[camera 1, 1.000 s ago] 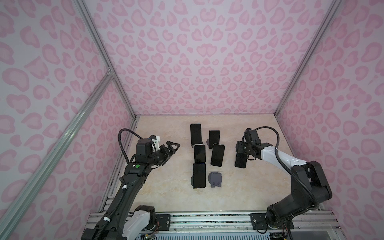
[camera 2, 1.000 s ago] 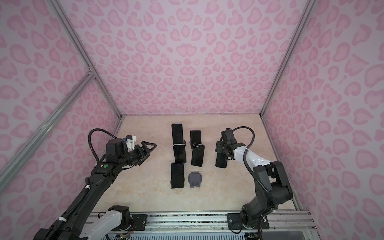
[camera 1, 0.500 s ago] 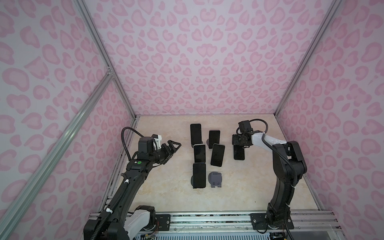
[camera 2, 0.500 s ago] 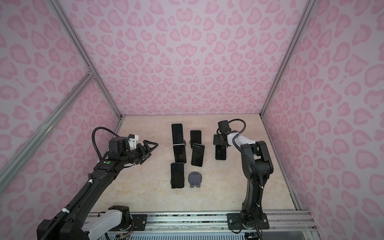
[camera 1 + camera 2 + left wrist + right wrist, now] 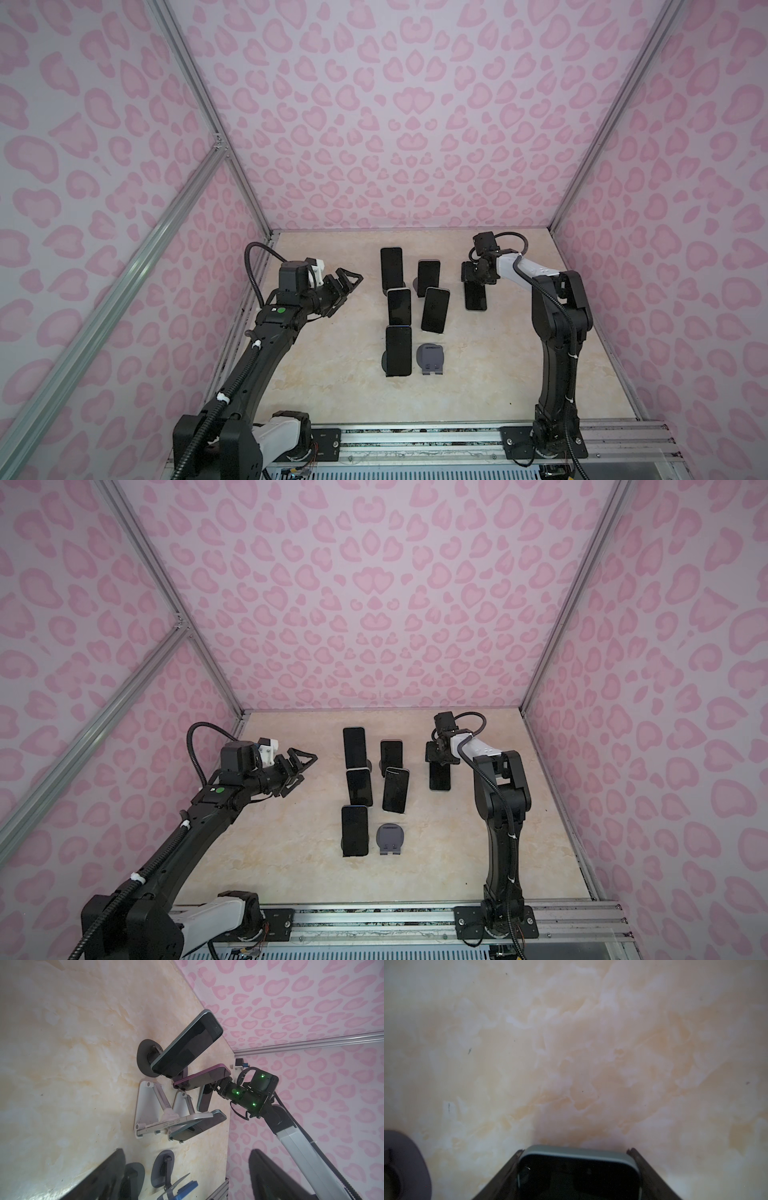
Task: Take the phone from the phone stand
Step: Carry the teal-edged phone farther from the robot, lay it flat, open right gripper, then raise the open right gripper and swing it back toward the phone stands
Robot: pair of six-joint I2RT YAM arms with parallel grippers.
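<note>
Phone (image 5: pixel 476 296) is off its stand and is held nearly flat by the right fingers (image 5: pixel 504 1176), which are clenched on its two long edges near the top end; the wrist view shows the teal case end pinched between both pads. It sits beyond the empty grey stand (image 5: pixel 431 358) and off to that stand's right, well apart from it, over bare tabletop (image 5: pixel 490 365). It is close to the surface, but I cannot tell if it touches. Left fingers (image 5: pixel 345 275) are spread wide with nothing in them, far on the left of the empty grey stand, clear of everything. Five other phones (image 5: pixel 398 351) are propped on stands, one just beside the empty grey stand on its left and the rest behind it. The step in hand looks like setting the phone down, with removal itself basically done. To do it well, lower slowly until the back bears on the tabletop. Let go only once it lies supported. Then lift straight up. The grip is high on a slick case, so the phone may pivot or slide. Avoid sideways sweeps toward the propped phones.
</note>
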